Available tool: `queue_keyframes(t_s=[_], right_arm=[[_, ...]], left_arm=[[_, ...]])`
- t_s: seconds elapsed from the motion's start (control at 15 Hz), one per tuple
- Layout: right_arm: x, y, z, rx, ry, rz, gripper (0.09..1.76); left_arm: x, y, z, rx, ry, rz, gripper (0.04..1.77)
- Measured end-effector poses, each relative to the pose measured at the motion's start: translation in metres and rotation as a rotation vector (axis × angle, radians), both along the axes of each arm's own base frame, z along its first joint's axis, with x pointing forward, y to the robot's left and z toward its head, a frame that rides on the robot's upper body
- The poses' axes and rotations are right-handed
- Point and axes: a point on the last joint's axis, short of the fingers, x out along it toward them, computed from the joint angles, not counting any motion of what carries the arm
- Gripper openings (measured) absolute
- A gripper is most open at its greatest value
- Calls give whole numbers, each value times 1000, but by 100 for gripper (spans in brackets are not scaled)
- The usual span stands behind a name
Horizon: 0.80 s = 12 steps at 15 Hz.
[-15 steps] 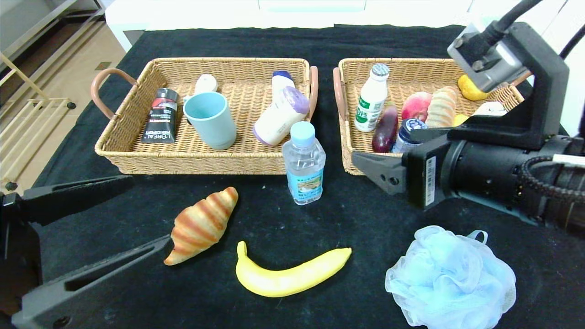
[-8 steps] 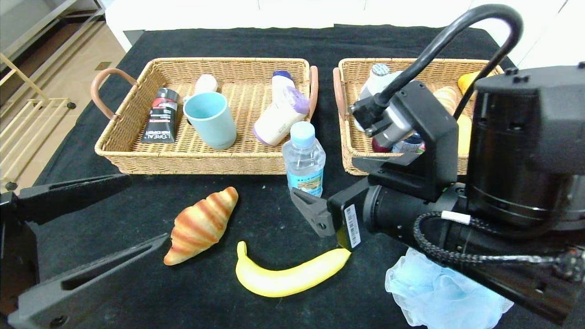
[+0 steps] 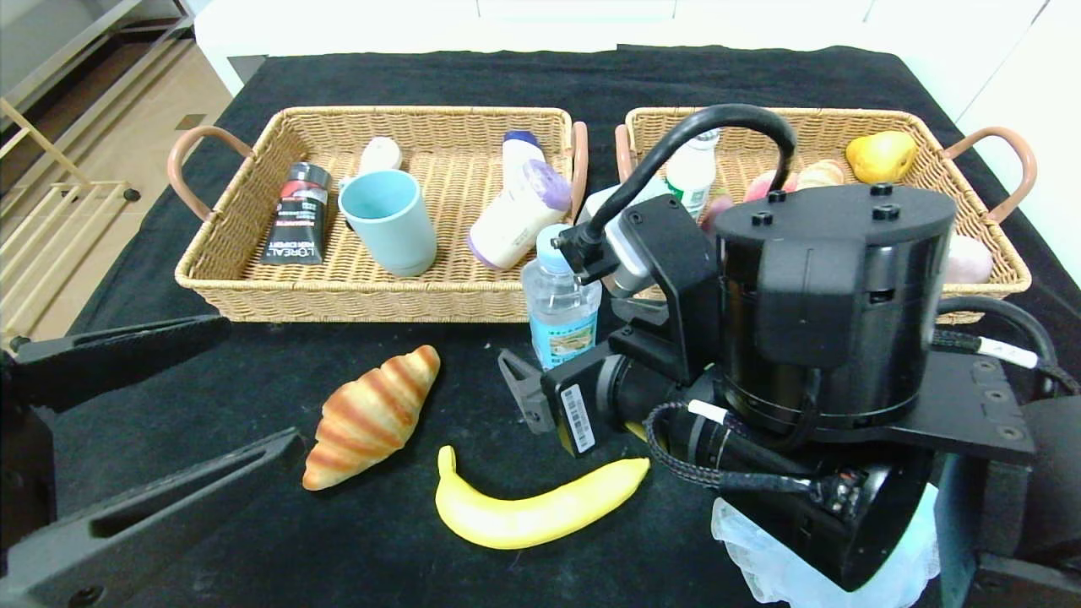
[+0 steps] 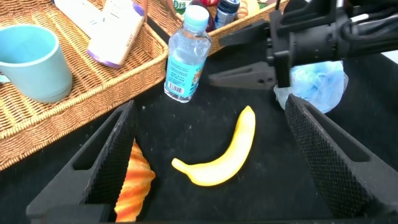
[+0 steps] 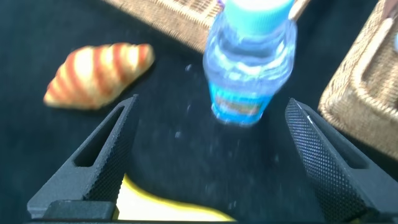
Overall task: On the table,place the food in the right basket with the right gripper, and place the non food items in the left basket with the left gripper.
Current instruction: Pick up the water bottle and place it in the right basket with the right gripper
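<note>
Setting: indoor room set up as a robot sorting station, lab or demo type; exact kind of building cannot be told.
- Table [image 3: 507, 72] under black cloth, filling most of the head view.
- 2 wicker baskets with handles, left basket [image 3: 253, 279] at 11 o'clock, right basket [image 3: 1005, 270] at 1 o'clock, both stocked with mixed household and food props.
- White cabinet fronts [image 3: 574, 13] at 12 o'clock, past the table.
- Wood-tone floor [image 3: 101, 127] and a pale wooden rack [image 3: 51, 219] at 10 o'clock.
</note>
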Motion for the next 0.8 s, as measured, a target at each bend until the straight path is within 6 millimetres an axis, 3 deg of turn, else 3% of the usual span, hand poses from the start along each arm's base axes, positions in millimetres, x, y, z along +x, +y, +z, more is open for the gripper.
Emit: queue_keyframes(t_s=[0.33, 0.8], right_arm=[[12, 10, -1, 11, -14, -36, 170], [33, 10, -1, 17, -22, -84, 170]], left_arm=[[0, 0, 0, -2, -2, 0, 172], [0, 0, 0, 1, 1, 0, 172]])
